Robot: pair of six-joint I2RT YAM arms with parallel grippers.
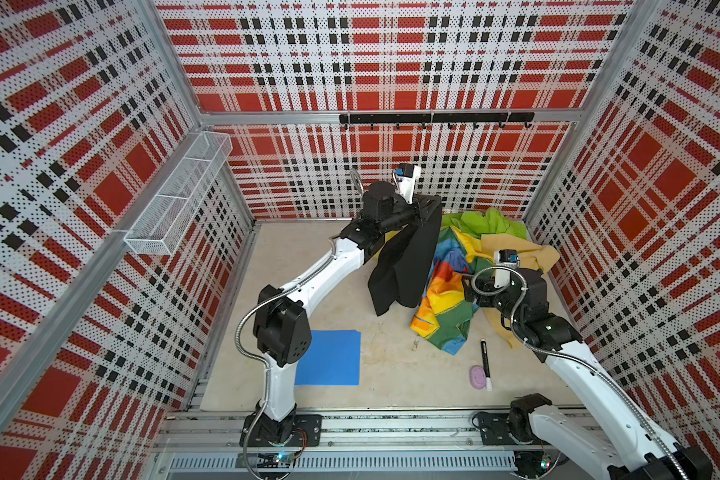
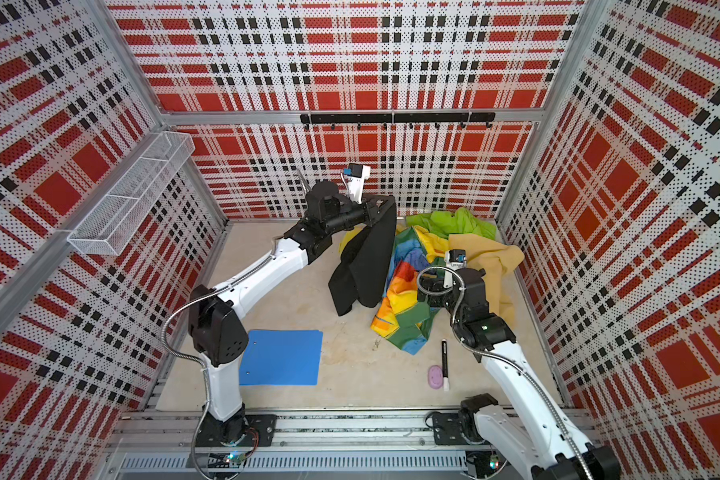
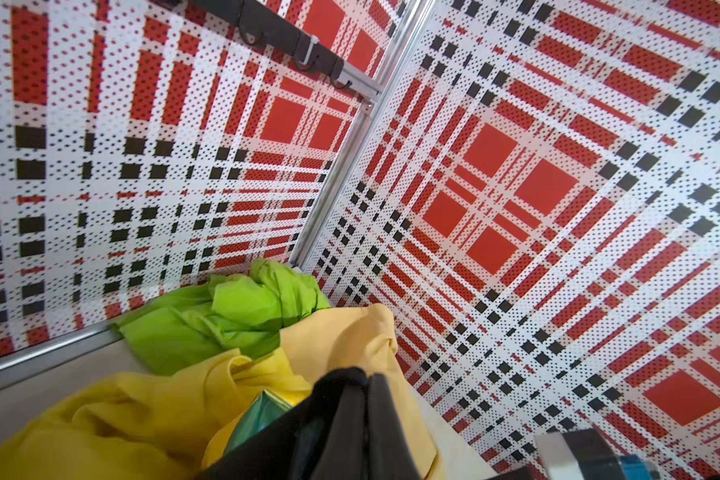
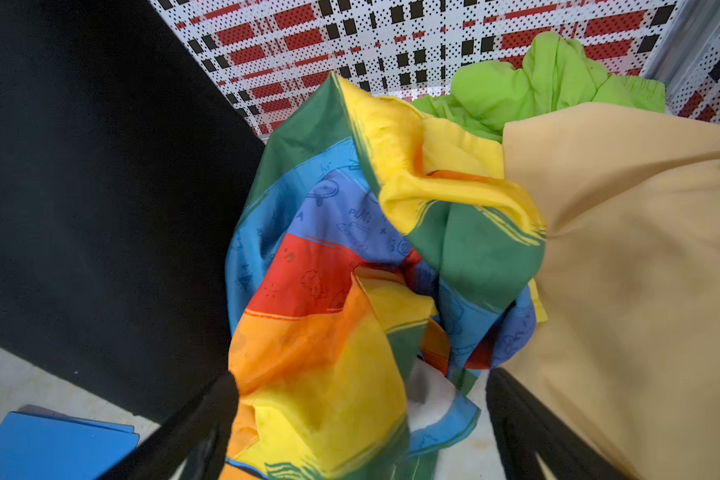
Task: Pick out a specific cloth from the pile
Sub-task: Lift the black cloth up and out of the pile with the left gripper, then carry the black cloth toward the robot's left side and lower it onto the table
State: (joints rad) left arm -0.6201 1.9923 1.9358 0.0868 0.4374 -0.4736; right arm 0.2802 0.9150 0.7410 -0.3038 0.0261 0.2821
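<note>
Black cloth [image 1: 408, 257]: plain, matte; hangs lifted from left fingers [image 1: 425, 206], clamped shut on its top corner; lower end down by table [image 1: 391, 365], just beside pile [image 1: 504, 249]. Other arm: right fingers [image 4: 208, 411] spread wide, holding nothing, over rainbow-patched cloth [image 4: 329, 324]. Also: blue folder [image 1: 329, 357], flat, well apart.

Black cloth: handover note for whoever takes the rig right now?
Left gripper: shut on the top edge of the black cloth, held high; the cloth hangs beside the pile.
Right gripper: open, jaws over the rainbow-patched cloth, gripping nothing.
Done: black cloth lifted off the pile, apparently free.
Left: carry it clear and set it down. Cannot tell whether its lower edge touches the table.
</note>
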